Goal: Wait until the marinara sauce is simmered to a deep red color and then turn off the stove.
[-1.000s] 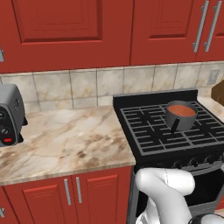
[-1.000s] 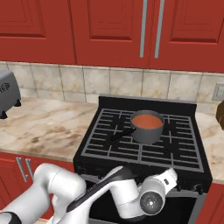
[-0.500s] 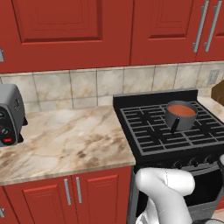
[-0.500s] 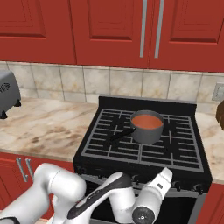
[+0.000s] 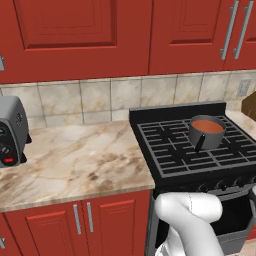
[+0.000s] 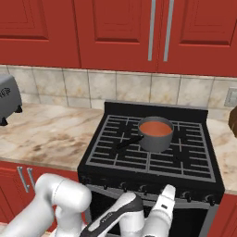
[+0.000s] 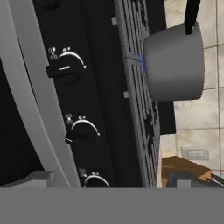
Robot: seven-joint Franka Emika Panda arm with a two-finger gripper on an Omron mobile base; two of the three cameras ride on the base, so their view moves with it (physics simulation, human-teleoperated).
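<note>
The marinara sauce [image 5: 208, 125] [image 6: 155, 127] is a smooth orange-red disc in a small grey saucepan [image 5: 206, 134] [image 6: 156, 136] [image 7: 175, 61] with a dark handle. The pan stands on the middle grate of the black stove [image 5: 175, 150] [image 6: 148, 157]. In the right base view my gripper [image 6: 168, 189] points up just in front of the stove's front knob row, below the pan. The rolled hand view looks close along that front panel at three knobs [image 7: 65, 72] [image 7: 81, 133] [image 7: 94, 181]. A thin blue flame [image 7: 141, 62] shows under the pan. Nothing sits between my jaws, and they stand open.
A grey toaster [image 5: 11, 131] [image 6: 7, 97] stands at the left end of the marble counter [image 5: 75, 160] [image 6: 41, 134]. A brown block [image 5: 250, 105] [image 6: 233, 121] [image 7: 183, 171] sits right of the stove. Red cabinets hang above and below.
My hand has swung from lying sideways in front of the oven to pointing up at the knob row. The pan stays put and the sauce's colour looks the same.
</note>
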